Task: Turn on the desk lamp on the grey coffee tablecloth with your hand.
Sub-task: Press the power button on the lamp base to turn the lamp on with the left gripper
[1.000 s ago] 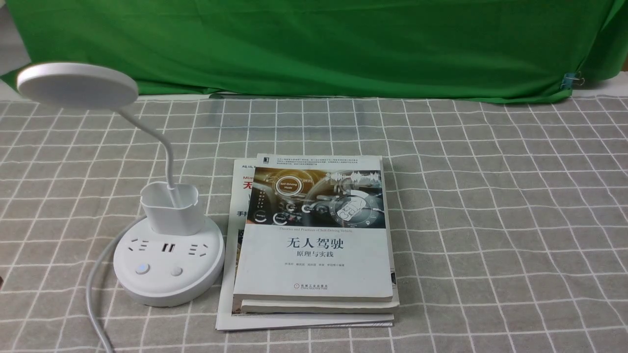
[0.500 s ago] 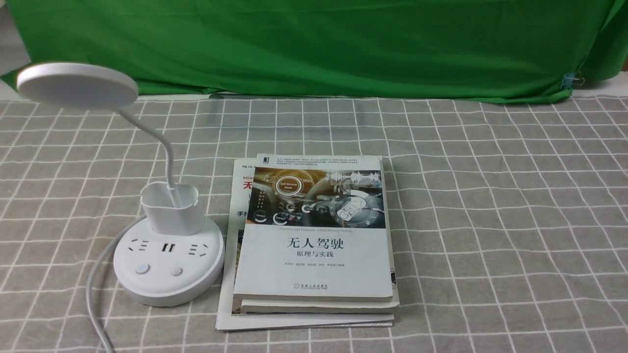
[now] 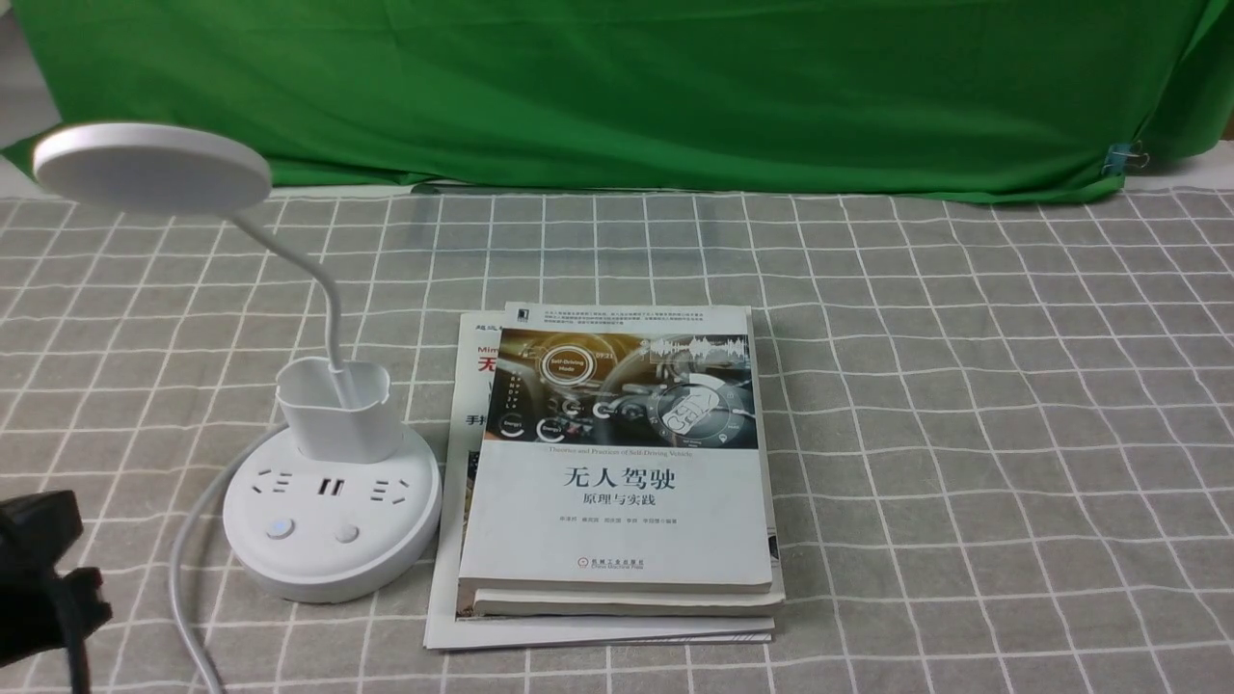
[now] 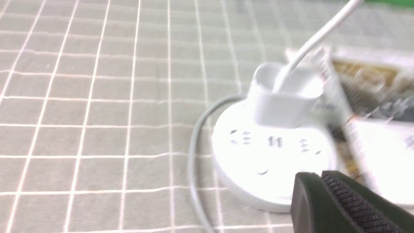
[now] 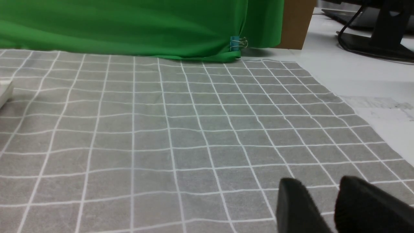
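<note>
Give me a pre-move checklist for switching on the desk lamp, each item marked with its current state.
- Desk lamp standing upright on the grey tablecloth: ok.
- Both round buttons uncovered in the front view: ok.
- Left gripper free of any object, fingers together: ok.
- Left gripper lined up over a button: not ok; in the front view the left arm is off to the left of the base.
- Books clear of the buttons: ok, they lie to the right of the base.
- Power reaching the lamp: cannot tell; the cord runs out of the picture.
</note>
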Available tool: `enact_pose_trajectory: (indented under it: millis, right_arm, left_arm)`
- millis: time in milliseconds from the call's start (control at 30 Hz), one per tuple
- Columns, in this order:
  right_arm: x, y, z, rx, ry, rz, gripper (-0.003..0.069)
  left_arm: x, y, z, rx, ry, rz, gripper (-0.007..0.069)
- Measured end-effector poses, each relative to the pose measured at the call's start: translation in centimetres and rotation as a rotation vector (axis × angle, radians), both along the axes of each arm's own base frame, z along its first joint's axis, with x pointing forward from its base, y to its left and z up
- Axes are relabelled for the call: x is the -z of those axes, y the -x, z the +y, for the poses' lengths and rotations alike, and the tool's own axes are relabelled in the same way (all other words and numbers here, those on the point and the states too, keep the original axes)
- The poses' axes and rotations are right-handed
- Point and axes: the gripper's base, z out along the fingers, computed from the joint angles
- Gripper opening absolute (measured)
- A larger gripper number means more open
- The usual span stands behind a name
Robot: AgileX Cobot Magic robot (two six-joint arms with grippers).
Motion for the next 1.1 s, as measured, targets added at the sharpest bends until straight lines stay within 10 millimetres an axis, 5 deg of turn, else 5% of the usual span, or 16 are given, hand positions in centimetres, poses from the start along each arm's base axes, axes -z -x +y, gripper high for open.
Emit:
enact_pose_trajectory:
  millis: [367,567,900,1100]
  right_arm:
    - [0.0,0.0,0.0,0.0,0.0,0.0,0.0245]
    - [0.0,0.0,0.0,0.0,0.0,0.0,0.0245]
    - [0.0,0.0,0.0,0.0,0.0,0.0,0.0245]
    - [0.0,0.0,0.0,0.0,0.0,0.0,0.0245]
  left_arm:
    - [1.8,-3.5,-1.1,0.021,0.151,0.148,0.0019]
    - [2.6,-6.6,-2.7,0.248,0.091,0.441,0.0019]
    - [4.4,-10.1,-6.7,0.305,-0.156,0.513,0.0019]
    - [6.4,-12.1,-7.1,0.294,-0.256,0.518,0.0019]
